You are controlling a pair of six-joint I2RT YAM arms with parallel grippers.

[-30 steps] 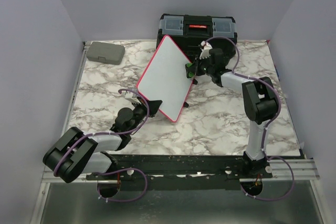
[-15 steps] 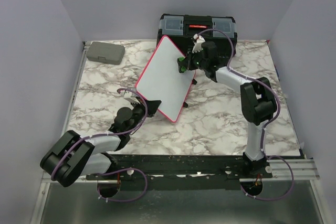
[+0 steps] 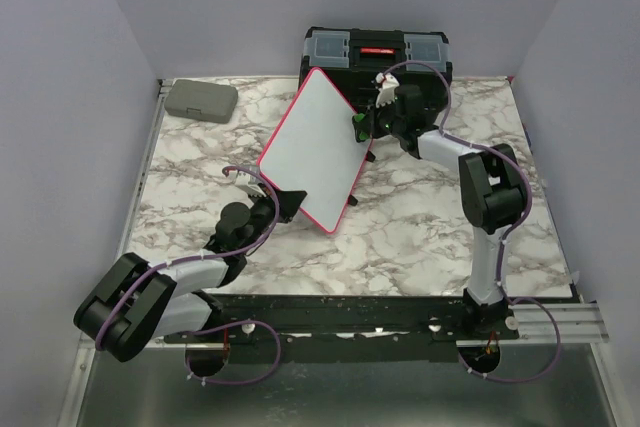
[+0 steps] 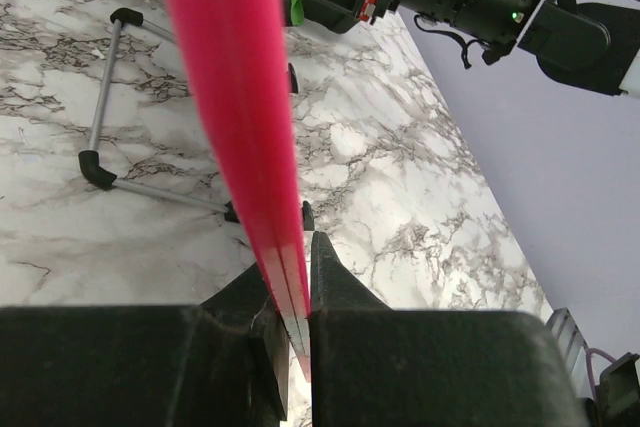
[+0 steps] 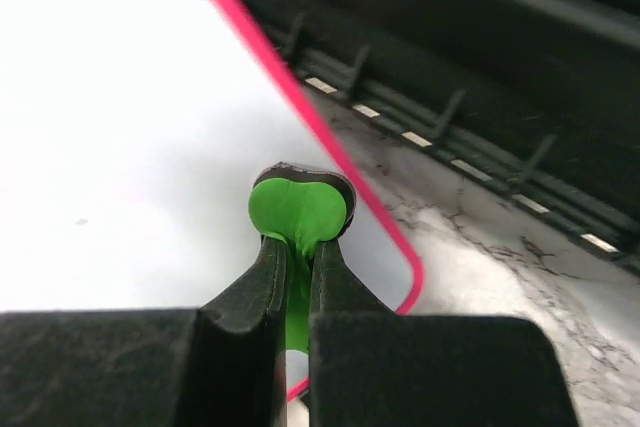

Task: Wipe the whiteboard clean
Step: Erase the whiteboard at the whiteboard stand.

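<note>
The whiteboard, white with a pink frame, stands tilted in the middle of the marble table, and its face shows no writing. My left gripper is shut on its near lower edge; in the left wrist view the pink frame runs straight between the jaws of the left gripper. My right gripper is shut on a green eraser with a black pad. The eraser is pressed on the board's white face near its pink right corner.
A black toolbox stands right behind the board, close to the right wrist. A small grey case lies at the back left. The board's wire stand with black feet rests on the table behind it. Walls close in both sides.
My right gripper carried the eraser left and up across the board, then back right toward the board's edge. The left gripper kept its hold and the board barely moved.
</note>
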